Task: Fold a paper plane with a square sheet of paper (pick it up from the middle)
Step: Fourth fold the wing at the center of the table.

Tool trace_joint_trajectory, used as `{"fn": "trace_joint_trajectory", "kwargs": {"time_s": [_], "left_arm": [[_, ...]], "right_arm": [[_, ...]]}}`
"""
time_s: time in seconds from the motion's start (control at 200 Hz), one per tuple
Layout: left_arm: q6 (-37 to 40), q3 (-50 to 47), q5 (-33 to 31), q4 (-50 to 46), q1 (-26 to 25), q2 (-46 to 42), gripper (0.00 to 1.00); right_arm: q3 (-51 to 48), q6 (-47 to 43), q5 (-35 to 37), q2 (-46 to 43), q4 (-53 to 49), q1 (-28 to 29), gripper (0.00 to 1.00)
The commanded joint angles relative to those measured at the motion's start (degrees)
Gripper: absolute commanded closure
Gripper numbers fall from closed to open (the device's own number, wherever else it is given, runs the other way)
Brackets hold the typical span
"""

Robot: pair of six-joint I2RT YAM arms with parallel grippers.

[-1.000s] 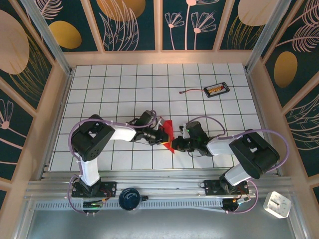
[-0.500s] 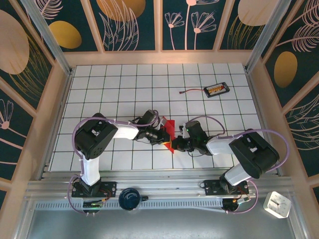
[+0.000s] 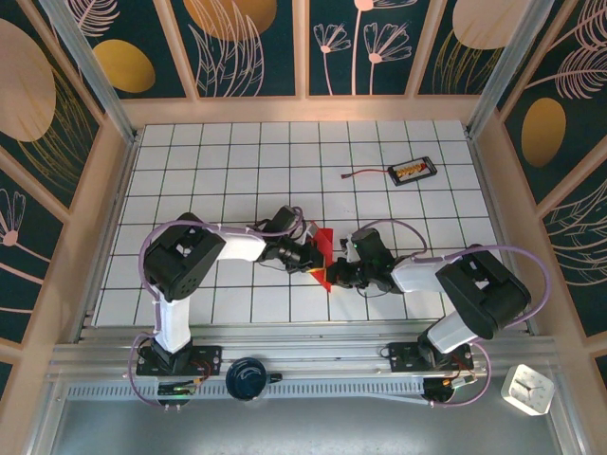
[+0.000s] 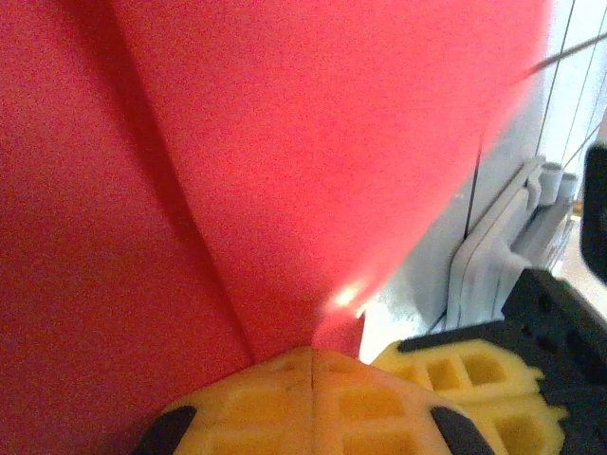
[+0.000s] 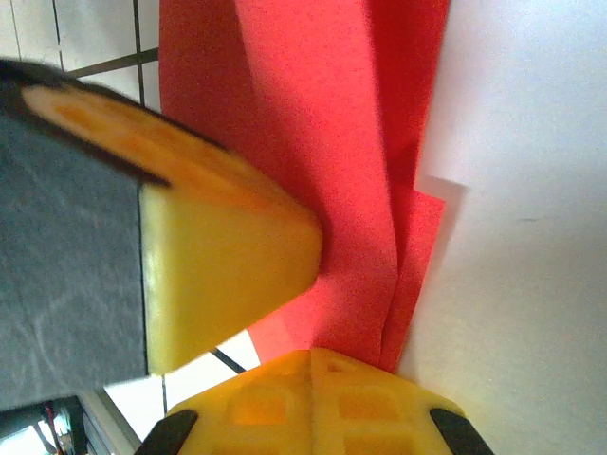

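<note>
The square sheet of paper (image 3: 324, 248), bright red and folded into layers, lies between the two arms at the table's near middle. My left gripper (image 3: 311, 256) is shut on its left side. In the left wrist view the yellow pads (image 4: 285, 398) meet with red paper (image 4: 237, 171) pinched at their tip. My right gripper (image 3: 334, 275) is shut on the lower right end, and its pads (image 5: 370, 403) clamp the layered edge of the paper (image 5: 322, 114). The left gripper's yellow finger (image 5: 218, 256) presses the paper close beside them. Whether it has a paper plane's dart shape I cannot tell.
A small black tray with a cable (image 3: 413, 171) lies at the back right of the white grid table (image 3: 209, 171). Wooden walls (image 3: 112, 190) ring the table. A dark round mug (image 3: 248, 377) sits on the front rail.
The left arm has edged a little to the right toward the paper. Both grips on the red paper stayed shut, and the paper has barely shifted.
</note>
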Motion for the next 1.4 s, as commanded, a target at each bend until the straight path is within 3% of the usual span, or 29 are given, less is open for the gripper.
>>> {"fn": "trace_joint_trajectory", "kwargs": {"time_s": [0.0,1.021,1.396], "left_arm": [[1.64,2.27,-4.45,0.00,2.62,1.81,1.00],[7.40,14.12,-9.90,-4.47,10.10,9.75,1.00],[7.68,17.99,-8.13,-2.90,13.88,13.90,1.00]], "right_arm": [[-2.94,-1.58,7.16,4.96,-14.11,0.67,1.00],[-3.32,-1.93,8.48,3.11,-15.78,1.03,1.00],[-4.18,-1.40,8.57,2.81,-15.33,1.55,1.00]]}}
